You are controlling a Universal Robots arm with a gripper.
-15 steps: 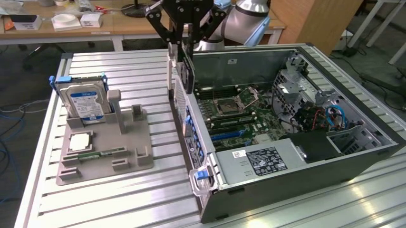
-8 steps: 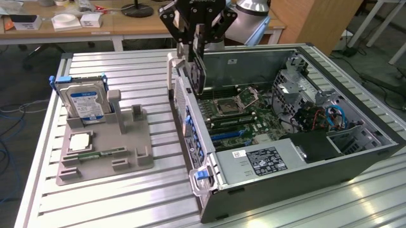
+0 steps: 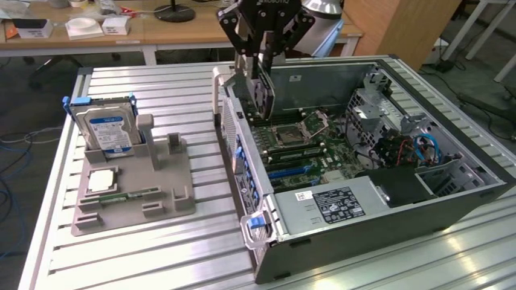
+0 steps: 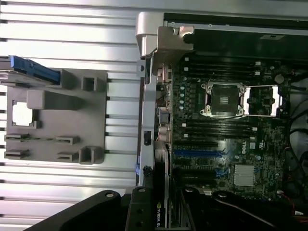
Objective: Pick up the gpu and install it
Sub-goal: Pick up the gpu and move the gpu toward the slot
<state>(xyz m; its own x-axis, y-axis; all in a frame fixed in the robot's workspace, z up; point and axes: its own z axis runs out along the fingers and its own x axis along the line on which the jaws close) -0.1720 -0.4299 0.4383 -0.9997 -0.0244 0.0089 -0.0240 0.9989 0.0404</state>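
"ROBOTIQ" on the gripper

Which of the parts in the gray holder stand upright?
The hard drive with the blue label and the green memory stick stand on edge; the processor chip lies flat.

The gripper was matt black, its two fingers built of angular linked bars joined by round pins. Pale block lettering ran across its body. In the wrist view the black links showed small round screws with a dull grey shine.
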